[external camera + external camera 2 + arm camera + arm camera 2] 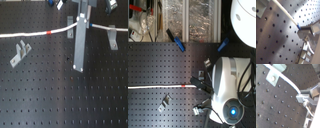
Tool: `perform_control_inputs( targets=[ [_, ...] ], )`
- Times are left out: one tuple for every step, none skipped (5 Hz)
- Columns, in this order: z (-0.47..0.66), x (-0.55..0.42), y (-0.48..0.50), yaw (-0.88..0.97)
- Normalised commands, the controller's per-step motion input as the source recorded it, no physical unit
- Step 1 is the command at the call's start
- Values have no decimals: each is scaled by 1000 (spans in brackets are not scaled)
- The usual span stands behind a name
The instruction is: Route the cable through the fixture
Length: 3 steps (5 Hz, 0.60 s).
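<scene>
The white cable [30, 34] runs across the black perforated board from the first exterior view's left edge to its right edge. Its red band [48, 32] lies left of the gripper. My gripper [81, 22] is shut on the cable beside a blue mark [91, 24] and holds it slightly raised. Both wrist views show the cable [286, 13] [287, 80] passing through the closed fingers [306, 30] [303, 97]. A metal clip [71, 29] stands just left of the gripper. The second exterior view shows the cable [153, 86] and red band [182, 85] left of the arm.
Another metal clip [20, 52] stands at the first exterior view's left, apart from the cable, and one more clip [112, 37] stands at the first exterior view's right under the cable. A clip [276, 71] shows in the second wrist view. The robot's white body [230, 90] fills the second exterior view's right.
</scene>
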Motion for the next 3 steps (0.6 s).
perform_control_inputs(
  targets=[
    [626, -49, 22, -37],
    [29, 0, 0, 0],
    [221, 85, -493, 0]
  ],
)
